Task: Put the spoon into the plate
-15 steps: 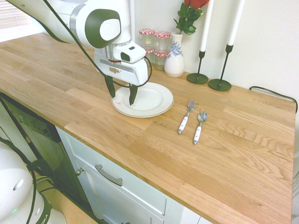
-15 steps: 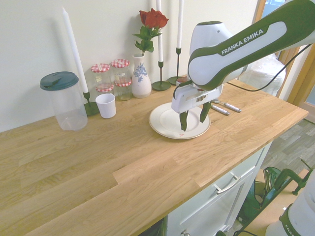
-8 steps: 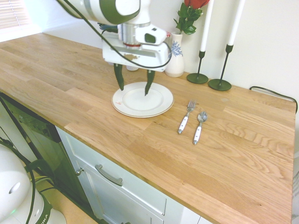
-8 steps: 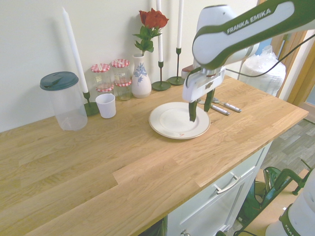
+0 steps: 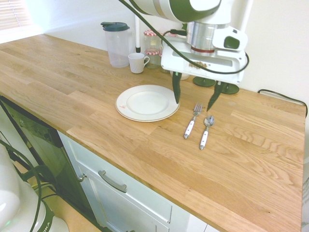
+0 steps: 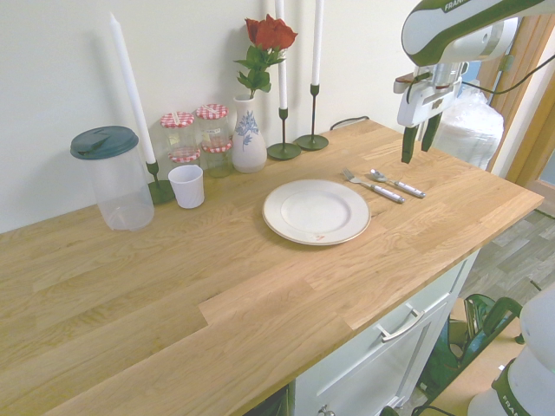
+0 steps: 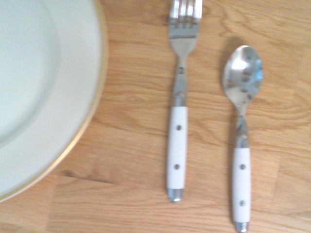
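Lying between plate [image 5: 147, 103] and spoon [image 5: 206, 131], the fork [image 5: 193, 121]; hand [image 5: 198, 106] spread wide, empty.

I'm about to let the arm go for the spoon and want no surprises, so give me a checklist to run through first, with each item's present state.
1. End effector open and holding nothing: ok.
2. Spoon lying on the bare countertop, nothing on top of it: ok.
3. Fork apart from the spoon, not touching: ok, though it lies close alongside.
4. Plate flat on the countertop, with nothing in it: ok.
5. End effector lined up exactly over the spoon's handle: cannot tell.
6. Spoon in the plate: not ok, it lies outside the rim, beyond the fork.
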Robot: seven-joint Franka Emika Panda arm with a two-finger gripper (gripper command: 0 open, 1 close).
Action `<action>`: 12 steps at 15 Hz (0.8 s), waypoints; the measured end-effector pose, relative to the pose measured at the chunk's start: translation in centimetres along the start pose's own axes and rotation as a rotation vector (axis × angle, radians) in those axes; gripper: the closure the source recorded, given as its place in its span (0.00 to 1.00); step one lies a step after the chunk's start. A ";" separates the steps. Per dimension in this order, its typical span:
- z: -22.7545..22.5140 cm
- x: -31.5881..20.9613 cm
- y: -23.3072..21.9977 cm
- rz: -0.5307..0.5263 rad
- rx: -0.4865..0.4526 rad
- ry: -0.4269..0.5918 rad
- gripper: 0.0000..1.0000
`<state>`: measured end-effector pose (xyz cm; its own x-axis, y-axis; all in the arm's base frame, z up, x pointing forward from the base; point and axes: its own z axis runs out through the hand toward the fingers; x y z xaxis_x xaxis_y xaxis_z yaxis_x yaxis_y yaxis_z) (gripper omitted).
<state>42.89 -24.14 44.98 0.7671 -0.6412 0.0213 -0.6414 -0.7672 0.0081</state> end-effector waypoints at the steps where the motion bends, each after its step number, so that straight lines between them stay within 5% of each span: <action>1: 1.1 0.7 0.8 0.005 -0.003 0.004 0.00; 12: 6.1 2.0 1.5 -0.019 0.003 0.017 0.00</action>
<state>43.54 -26.71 38.93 0.7790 -0.6259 0.0381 -0.6265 -0.7794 0.0054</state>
